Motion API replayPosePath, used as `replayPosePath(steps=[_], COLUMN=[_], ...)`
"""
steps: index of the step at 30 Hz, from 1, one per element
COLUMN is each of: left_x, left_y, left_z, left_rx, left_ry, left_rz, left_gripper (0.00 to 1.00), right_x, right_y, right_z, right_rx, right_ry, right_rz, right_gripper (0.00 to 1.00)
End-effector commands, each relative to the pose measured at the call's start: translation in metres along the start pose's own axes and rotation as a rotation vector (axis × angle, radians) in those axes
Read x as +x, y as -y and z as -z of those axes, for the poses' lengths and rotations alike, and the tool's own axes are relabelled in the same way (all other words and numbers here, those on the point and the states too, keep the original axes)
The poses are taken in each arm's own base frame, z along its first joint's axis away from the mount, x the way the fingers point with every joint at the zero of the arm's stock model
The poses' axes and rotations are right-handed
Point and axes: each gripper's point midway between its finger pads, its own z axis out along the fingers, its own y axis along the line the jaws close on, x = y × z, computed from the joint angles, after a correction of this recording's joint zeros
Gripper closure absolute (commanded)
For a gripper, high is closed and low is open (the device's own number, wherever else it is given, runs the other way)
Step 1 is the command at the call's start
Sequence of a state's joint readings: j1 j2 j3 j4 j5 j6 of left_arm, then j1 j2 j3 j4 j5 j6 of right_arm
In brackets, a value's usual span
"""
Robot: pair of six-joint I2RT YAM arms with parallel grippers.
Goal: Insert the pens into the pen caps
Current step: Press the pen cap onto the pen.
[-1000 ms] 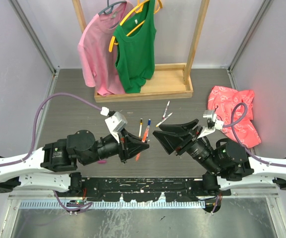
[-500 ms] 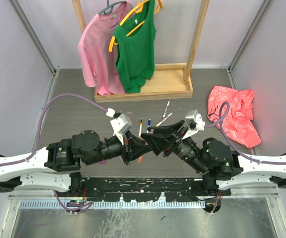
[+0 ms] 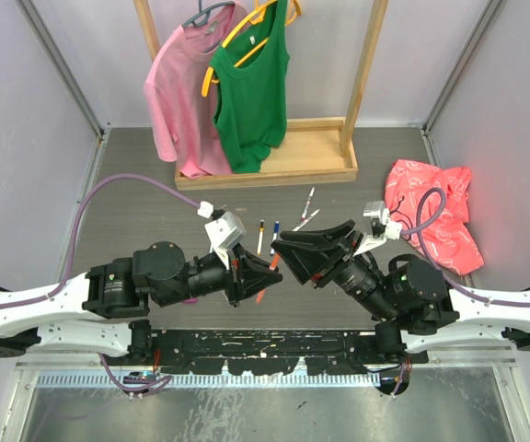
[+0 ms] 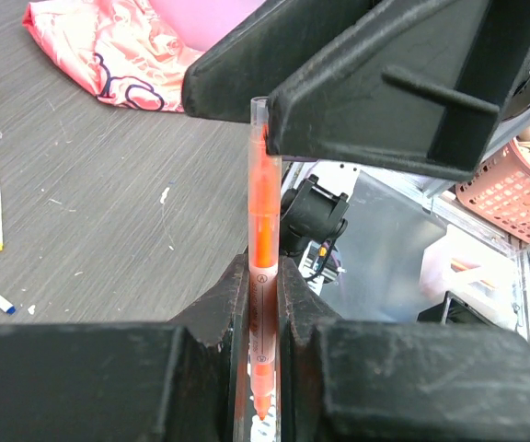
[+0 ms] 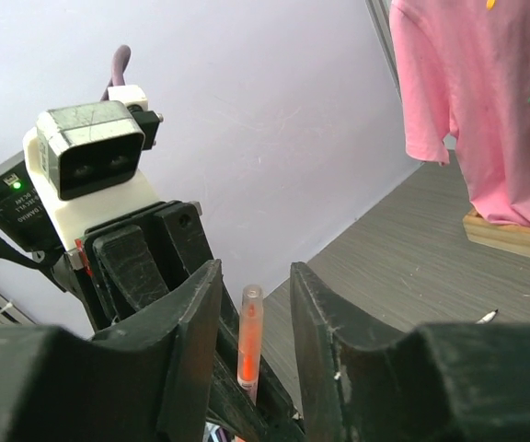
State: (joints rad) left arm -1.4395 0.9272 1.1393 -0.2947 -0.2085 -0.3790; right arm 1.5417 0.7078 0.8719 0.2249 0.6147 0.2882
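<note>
Our left gripper (image 4: 263, 276) is clamped tight on the orange pen (image 4: 263, 216), holding it above the table (image 3: 136, 212). Our right gripper (image 5: 254, 281) stands partly apart, its fingers flanking the pen's far end without touching.

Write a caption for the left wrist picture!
Left gripper pinches an orange pen; the open right gripper brackets its far end.

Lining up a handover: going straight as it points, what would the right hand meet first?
The right hand likely meets the clear-capped orange plastic pen, gripped by the left hand; depth unclear.
</note>
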Motion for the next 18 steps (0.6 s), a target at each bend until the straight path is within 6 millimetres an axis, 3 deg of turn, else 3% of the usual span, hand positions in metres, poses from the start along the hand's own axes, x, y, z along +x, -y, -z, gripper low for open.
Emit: replayPosePath(steps=[1,5,14,18], left_x=[-0.023,-0.024,-0.026,-0.027], left_y=[0.011,0.010,0.012,0.012], left_z=[0.003,0.003,0.003,0.003], left_rx=[0.043,0.041,0.047,0.049], left_ry=[0.079,0.082,0.087,0.092], left_rz=[0.027,0.028,0.024,0.025], left_gripper=[1.00,1.00,1.00,1.00], right_x=[-0.020,-0.016,-0.006,-0.004], right_y=[-0.007,-0.006,-0.001,-0.002], right_z=[0.002,0.002,0.002,0.001], right_rx=[-0.024,-0.019,0.002,-0.001], right_ry=[0.060,0.046,0.023,0.015], right_rz=[-0.048,-0.046,-0.050,-0.051], right_gripper=[0.63,0.68,0.63,0.72])
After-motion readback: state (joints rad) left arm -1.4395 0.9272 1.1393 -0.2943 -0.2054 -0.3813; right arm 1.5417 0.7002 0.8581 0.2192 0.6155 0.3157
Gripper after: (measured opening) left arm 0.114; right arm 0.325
